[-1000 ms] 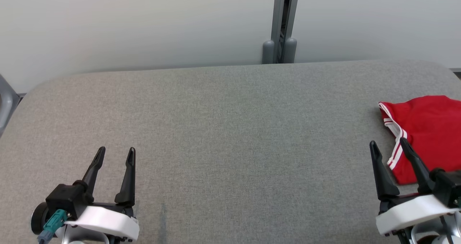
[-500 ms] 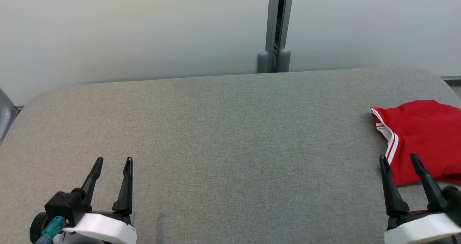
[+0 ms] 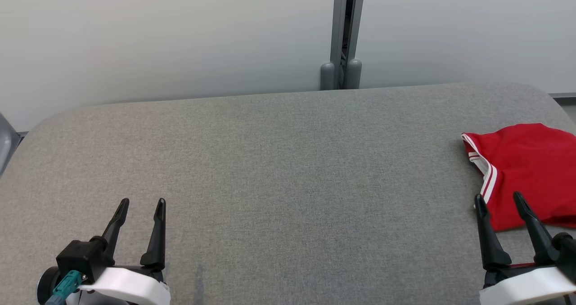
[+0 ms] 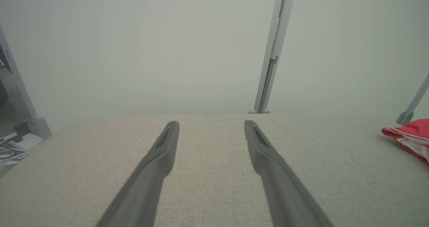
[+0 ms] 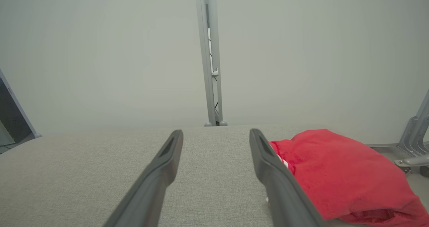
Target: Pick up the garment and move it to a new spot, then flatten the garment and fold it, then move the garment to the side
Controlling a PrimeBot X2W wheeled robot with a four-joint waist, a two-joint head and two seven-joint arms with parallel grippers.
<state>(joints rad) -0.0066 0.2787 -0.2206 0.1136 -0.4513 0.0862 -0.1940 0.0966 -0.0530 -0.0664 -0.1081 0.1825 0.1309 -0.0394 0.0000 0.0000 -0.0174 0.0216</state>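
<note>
View has tilted a little; otherwise nothing has moved. Left gripper [image 3: 141,201] gapes wide, empty, over the bare table [image 3: 288,161]. Right gripper [image 3: 497,197] is just as wide, empty, just beside the red garment [image 3: 526,170] at the table's right edge. Garment possibly folded already, but the frame cuts it. No grasp underway.

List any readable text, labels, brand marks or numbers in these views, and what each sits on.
No readable text in any view.
Red garment: white stripe trim along the edge, no print or tag showing.
Grey table: plain fabric, no marks.
Left gripper, right gripper: no lettering visible.
Teal connector: no label legible.
Wall post: unmarked.
</note>
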